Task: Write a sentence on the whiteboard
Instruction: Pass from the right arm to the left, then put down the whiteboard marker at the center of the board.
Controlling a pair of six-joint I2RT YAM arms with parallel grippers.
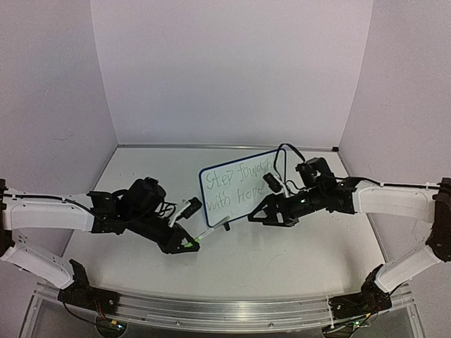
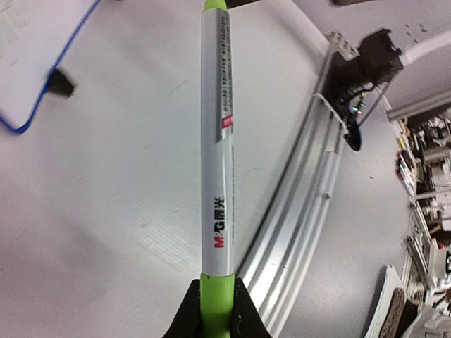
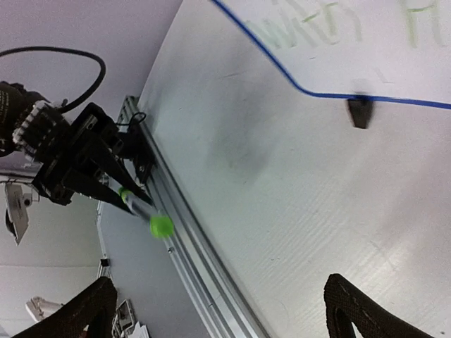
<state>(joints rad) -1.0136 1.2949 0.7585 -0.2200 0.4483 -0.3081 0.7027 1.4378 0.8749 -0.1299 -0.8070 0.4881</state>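
The whiteboard [image 1: 236, 210] stands tilted on the desk [image 1: 282, 267] just right of the centre of the top view, its dark blue frame leaning back toward the rear wall. The sentence [image 1: 236, 181] runs across it in two thin greenish lines, reading roughly "Step forward with hope", though the last letters are partly covered by the right arm.

The left end effector [image 1: 187, 243] sits below and left of the board, clamped narrowly on the green end of a marker [image 1: 211, 231]. The marker slants up and to the right, and its green far end lies close to the board's lower left corner; whether it touches cannot be told. In the left wrist view the white, M&G-branded marker [image 2: 216, 141] rises straight up the frame from the black fingers [image 2: 187, 317], with one clip foot [image 2: 63, 81] at upper left and the aluminium rail [image 2: 303, 211] on the right.

The right end effector [image 1: 257, 215] hangs just in front of the board's lower right part, jaws spread wide and holding nothing. Its wrist view shows the two fingers [image 3: 91, 310] far apart at the bottom corners, and the board's blue edge [image 3: 282, 70] across the top.
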